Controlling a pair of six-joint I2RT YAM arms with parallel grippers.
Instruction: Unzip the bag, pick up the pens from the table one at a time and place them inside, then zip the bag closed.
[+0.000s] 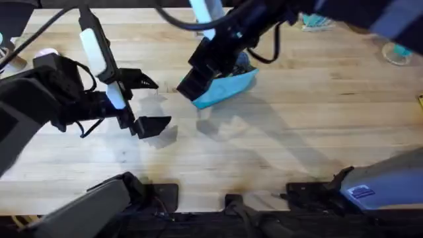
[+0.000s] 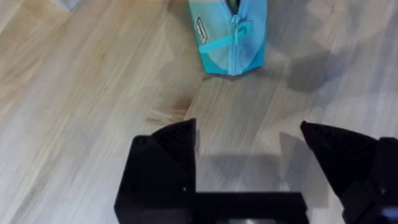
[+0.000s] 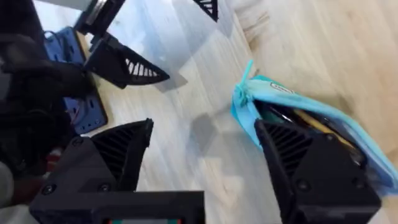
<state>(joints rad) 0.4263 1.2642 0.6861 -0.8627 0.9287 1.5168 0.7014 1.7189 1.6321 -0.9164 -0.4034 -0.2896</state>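
The bag [image 1: 228,89], a light-blue pouch, lies on the wooden table [image 1: 277,145]. Nearer the camera, the left gripper [image 1: 147,102] hangs wide open, holding nothing. Farther back, the right gripper [image 3: 205,155] spreads open over the bag's end, one finger [image 3: 311,168] above the gaping mouth.

Light level: bright and even across the table [image 1: 277,165]; warm wood tones are rendered clearly.
Shadows: soft grey shadows are cast on the planks beneath the left gripper [image 1: 147,102] and below the bag [image 1: 228,88]; a broad diagonal shadow is laid toward the lower right in the overhead view.
Glare: a pale bluish sheen is seen on the wood in the right wrist view.
Blur: the right arm is smeared in the overhead view; the right gripper [image 3: 205,155] is rendered soft at close range.
Focus: the zipper [image 2: 235,37] is resolved fairly sharply in the left wrist view.
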